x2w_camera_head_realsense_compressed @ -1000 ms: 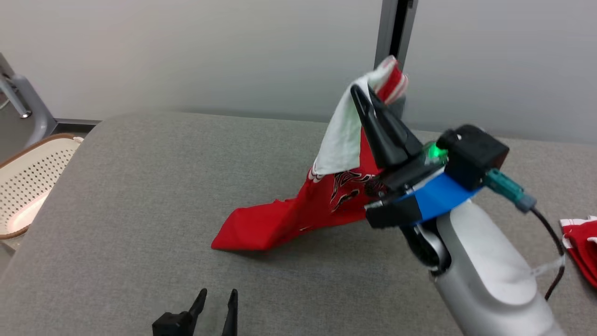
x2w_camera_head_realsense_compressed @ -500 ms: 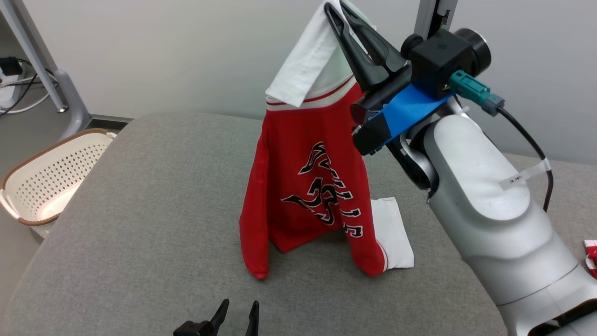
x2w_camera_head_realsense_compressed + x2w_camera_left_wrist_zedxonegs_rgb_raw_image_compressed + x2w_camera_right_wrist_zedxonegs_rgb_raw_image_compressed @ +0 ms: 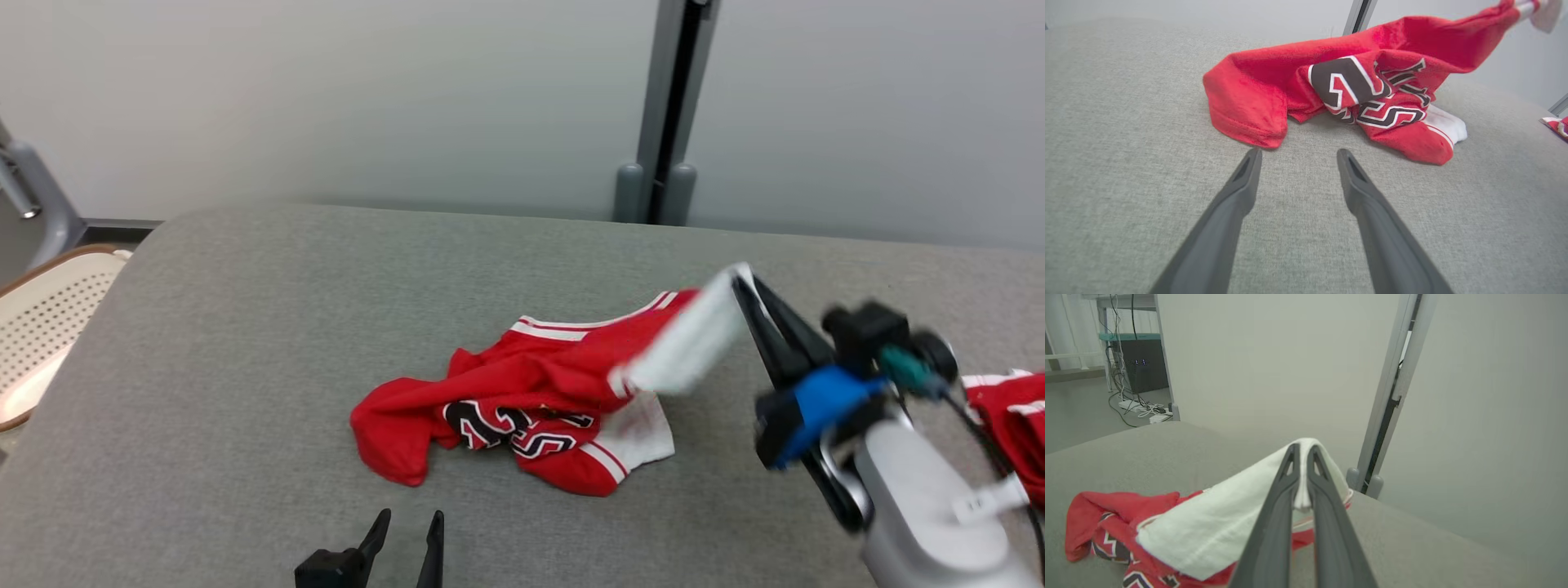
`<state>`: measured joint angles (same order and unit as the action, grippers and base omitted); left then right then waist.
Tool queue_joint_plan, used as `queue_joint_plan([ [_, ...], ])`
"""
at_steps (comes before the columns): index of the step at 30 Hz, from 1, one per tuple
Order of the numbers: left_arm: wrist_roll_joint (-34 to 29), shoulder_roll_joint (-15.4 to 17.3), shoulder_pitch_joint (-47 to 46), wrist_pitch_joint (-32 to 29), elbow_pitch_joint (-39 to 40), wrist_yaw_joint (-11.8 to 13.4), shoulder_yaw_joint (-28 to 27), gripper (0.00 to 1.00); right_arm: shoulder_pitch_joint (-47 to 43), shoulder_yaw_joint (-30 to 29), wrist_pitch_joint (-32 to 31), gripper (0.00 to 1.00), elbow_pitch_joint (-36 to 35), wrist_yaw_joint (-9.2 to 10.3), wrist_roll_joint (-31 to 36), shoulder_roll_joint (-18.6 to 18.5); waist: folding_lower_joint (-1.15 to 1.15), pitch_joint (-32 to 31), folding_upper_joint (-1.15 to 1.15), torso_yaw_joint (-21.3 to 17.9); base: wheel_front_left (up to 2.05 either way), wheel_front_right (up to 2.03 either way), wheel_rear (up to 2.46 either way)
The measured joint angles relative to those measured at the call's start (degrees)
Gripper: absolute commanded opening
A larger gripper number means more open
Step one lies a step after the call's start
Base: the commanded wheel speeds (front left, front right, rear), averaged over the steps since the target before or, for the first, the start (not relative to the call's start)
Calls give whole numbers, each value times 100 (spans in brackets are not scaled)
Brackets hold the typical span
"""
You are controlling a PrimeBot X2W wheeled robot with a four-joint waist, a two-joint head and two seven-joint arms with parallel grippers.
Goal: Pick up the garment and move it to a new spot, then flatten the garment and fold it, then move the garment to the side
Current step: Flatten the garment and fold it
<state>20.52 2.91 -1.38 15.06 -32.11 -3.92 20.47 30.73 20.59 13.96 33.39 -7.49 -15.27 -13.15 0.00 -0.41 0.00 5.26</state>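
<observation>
The right gripper (image 3: pixel 741 284) is clamped on the white sleeve (image 3: pixel 690 347); the red jersey (image 3: pixel 522 388) slumps mid-way across the grey table (image 3: pixel 245 327), limp and light. The left gripper (image 3: pixel 408 523) hovers, fingers apart, near the hem. I'd pinch there.

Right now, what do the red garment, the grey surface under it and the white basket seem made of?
The red garment looks like soft matte cloth, probably knit: it crumples and drapes. The grey surface seems woven, upholstery-like fabric; a weave shows. The white basket is likely moulded plastic, given its even perforations; its brown rim is unclear.
</observation>
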Motion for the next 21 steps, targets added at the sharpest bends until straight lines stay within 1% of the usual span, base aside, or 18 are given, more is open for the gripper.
queue_joint_plan([
  [4,-97,0,-2,0,-41,-26,-162,100,-902,-300,25,0,31,1,107,-105,0,63,0,-207,0,0,0],
  [7,-146,0,-19,1,-64,-66,-279,100,-1407,-589,34,0,97,0,224,-58,0,122,0,-301,0,0,0],
  [11,-194,1,-68,1,-116,-114,-356,100,-1905,-1021,75,0,276,0,432,20,0,174,0,-331,0,0,0],
  [12,-201,0,-72,0,-126,-115,-376,100,-2004,-1117,76,37,321,0,524,45,0,183,0,-333,0,0,0],
  [13,-224,0,-74,1,-141,-118,-404,100,-2084,-1205,78,100,355,0,615,83,0,191,0,-336,0,0,0],
  [17,-255,1,-81,1,-172,-145,-470,100,-2254,-1678,91,100,343,0,960,331,0,226,0,-350,0,0,0],
  [21,-249,1,-116,1,-185,-167,-500,100,-2468,-2260,100,100,-269,0,1351,704,0,299,0,-382,0,0,0],
])
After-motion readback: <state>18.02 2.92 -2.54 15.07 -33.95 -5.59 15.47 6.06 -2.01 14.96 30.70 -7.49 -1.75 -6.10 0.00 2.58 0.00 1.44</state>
